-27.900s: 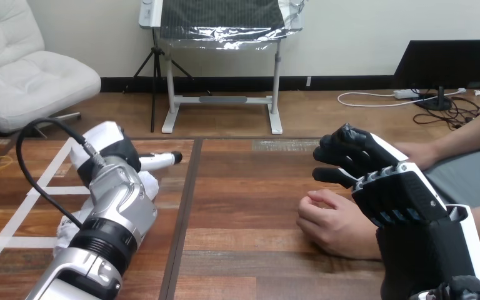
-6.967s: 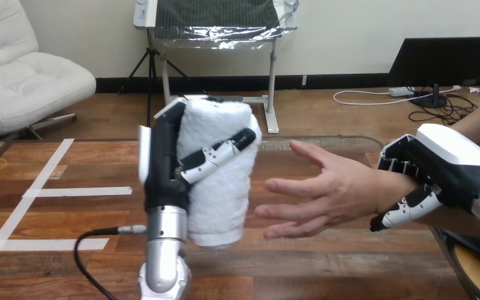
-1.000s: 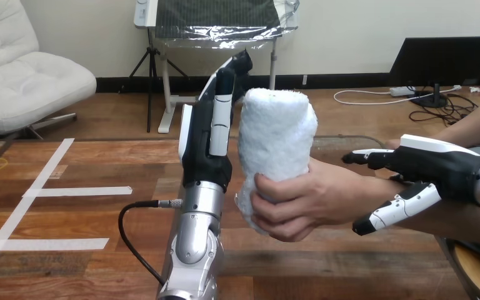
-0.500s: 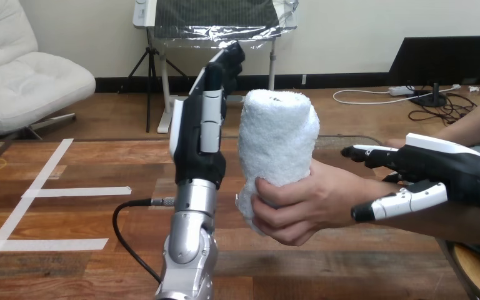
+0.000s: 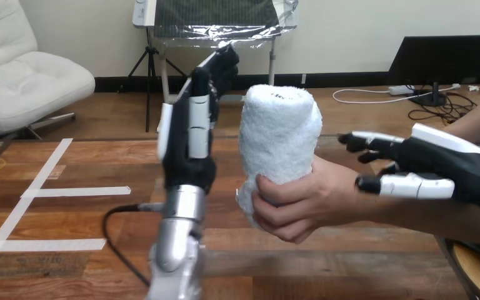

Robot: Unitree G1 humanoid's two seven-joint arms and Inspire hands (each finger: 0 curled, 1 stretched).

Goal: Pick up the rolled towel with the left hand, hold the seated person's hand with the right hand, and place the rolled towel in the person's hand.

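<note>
- The rolled towel (image 5: 279,140), in the head view, stands upright in the person's hand (image 5: 300,203), whose fingers and thumb are wrapped round its lower part. It is held in the air above the middle of the table (image 5: 69,212), a little toward the right side.
- We see the left hand (image 5: 190,140) just left of the towel with a clear gap between them. Its fingers are straight, close together and pointing up and away, holding nothing.
- Seven seconds ago that hand was clamped round the towel and the person's palm lay open. Over the last second the left hand has slid further toward the table's left side, so the gap has widened.
- We see the right hand (image 5: 431,169) near the table's right edge, above the person's forearm (image 5: 425,215) and just behind the wrist. Its fingers and thumb are stretched out and spread, not curled round anything.
- A second ago its thumb hung lower beside the wrist; now it has lifted nearer to the fingers. We cannot tell whether the palm touches the arm at all.
- We judge the handover done: the towel's weight rests with the person alone, and both robot hands are backing off. What remains looks like a clean retreat of the arms without brushing the towel.
</note>
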